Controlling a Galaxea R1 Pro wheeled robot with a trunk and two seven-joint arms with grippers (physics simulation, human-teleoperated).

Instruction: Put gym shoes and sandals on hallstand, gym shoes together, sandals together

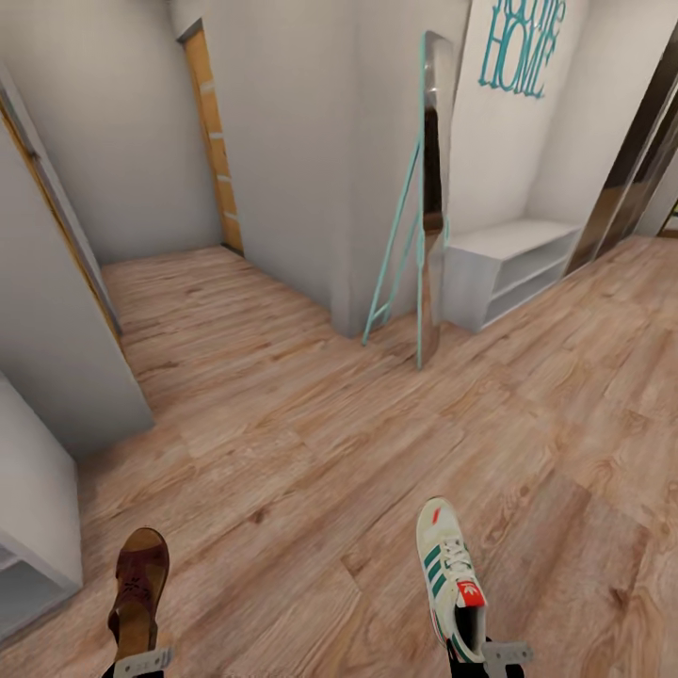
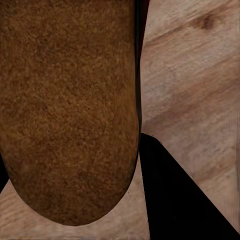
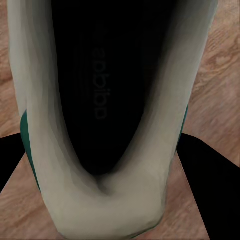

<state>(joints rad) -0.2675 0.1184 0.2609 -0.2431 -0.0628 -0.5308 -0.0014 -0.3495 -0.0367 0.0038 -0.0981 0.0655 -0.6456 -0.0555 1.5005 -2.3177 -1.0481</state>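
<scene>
A brown sandal (image 1: 139, 589) hangs low over the wood-plank corridor floor (image 1: 311, 471) at the near left, with my left gripper (image 1: 141, 663) shut on its heel end. In the left wrist view its brown sole (image 2: 70, 110) is close up beside a black finger (image 2: 175, 200). At the near right my right gripper (image 1: 492, 653) is shut on the heel of a white gym shoe (image 1: 450, 570) with green stripes and a red tab. The right wrist view looks into the shoe's dark opening (image 3: 100, 100). The white hallstand (image 1: 508, 268) stands far ahead at the right, its bench top bare.
A tall mirror on a teal frame (image 1: 428, 198) leans at the wall corner just left of the hallstand. A mirrored wardrobe door (image 1: 640, 160) lines the right wall. A white cabinet (image 1: 28, 527) sits at the near left. An orange door (image 1: 215, 141) is at the corridor's far end.
</scene>
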